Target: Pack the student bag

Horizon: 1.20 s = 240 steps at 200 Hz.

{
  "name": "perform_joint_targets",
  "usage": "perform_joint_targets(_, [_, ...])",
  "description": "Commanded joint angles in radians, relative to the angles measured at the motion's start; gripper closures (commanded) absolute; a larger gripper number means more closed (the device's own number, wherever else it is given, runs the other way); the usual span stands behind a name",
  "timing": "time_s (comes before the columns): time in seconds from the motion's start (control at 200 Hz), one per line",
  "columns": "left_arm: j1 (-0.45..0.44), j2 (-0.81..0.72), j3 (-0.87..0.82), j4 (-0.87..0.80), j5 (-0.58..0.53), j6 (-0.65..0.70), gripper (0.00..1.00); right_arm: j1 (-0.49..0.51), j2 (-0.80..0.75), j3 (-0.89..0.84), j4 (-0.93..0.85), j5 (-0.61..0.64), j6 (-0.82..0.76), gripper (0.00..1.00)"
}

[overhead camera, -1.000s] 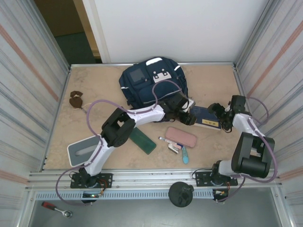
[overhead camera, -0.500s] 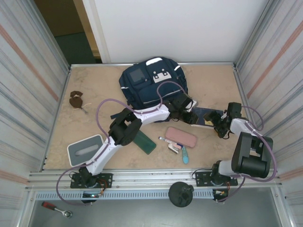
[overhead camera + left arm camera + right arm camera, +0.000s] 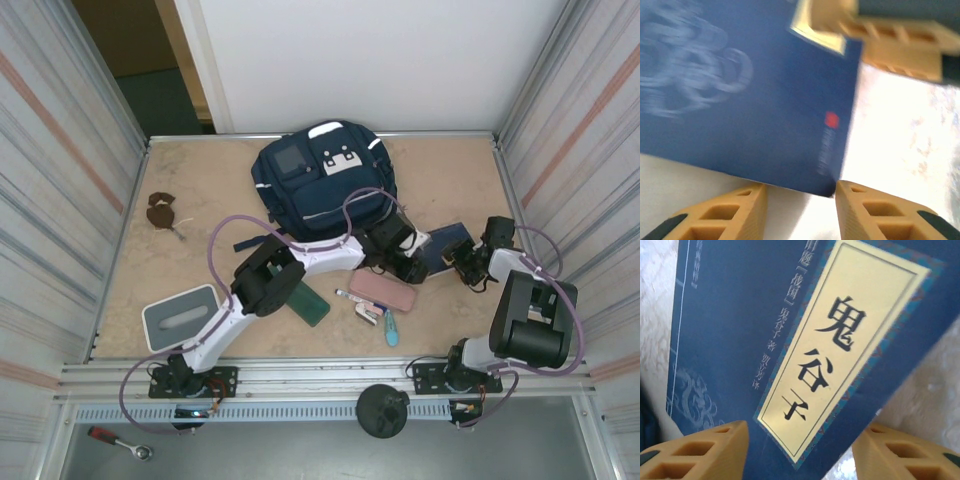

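Navy fabric, the student bag (image 3: 320,185) lies flat on the table (image 3: 200,180), and just off its near right corner both arms crowd a dark-blue booklet (image 3: 730,315), left fingers (image 3: 725,215) and right fingers (image 3: 695,450) part open astride its corners, nothing visibly clamped, probably lining up a lift.

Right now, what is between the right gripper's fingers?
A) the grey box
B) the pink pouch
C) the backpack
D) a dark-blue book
D: in the right wrist view, a dark-blue book with a cream title label shows between the fingers of the right gripper.
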Motion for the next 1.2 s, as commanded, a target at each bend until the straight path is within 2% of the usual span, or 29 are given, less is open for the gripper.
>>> perform_joint_targets(0.0, [-0.035, -0.045, -0.020, -0.011, 0.067, 0.016, 0.60, -0.007, 0.016, 0.010, 0.054, 0.042, 0.014, 0.57])
perform_joint_targets(0.14, [-0.041, -0.062, -0.037, -0.007, 0.064, 0.021, 0.59, -0.010, 0.038, 0.012, 0.082, 0.060, 0.011, 0.75])
perform_joint_targets(0.245, [-0.041, -0.089, -0.061, -0.008, 0.042, 0.041, 0.58, -0.018, 0.064, 0.019, 0.093, 0.043, 0.008, 0.85])
perform_joint_targets(0.351, [-0.038, -0.125, -0.082, -0.015, 0.019, 0.067, 0.56, -0.027, 0.072, 0.022, 0.100, 0.029, 0.005, 1.00])
perform_joint_targets(0.701, [0.026, -0.290, -0.242, 0.059, -0.049, 0.088, 0.50, -0.038, -0.116, -0.005, 0.143, -0.121, 0.002, 1.00])
perform_joint_targets(0.917, [0.080, -0.394, -0.359, 0.118, -0.109, 0.088, 0.48, -0.022, -0.084, 0.084, 0.012, -0.351, -0.063, 1.00])
perform_joint_targets(1.037, [0.095, -0.411, -0.378, 0.110, -0.137, 0.087, 0.47, 0.002, -0.050, 0.111, -0.120, -0.358, -0.144, 1.00])
perform_joint_targets(1.197, [0.098, -0.369, -0.342, 0.073, -0.135, 0.090, 0.46, 0.000, -0.019, 0.091, -0.146, -0.301, -0.159, 1.00])
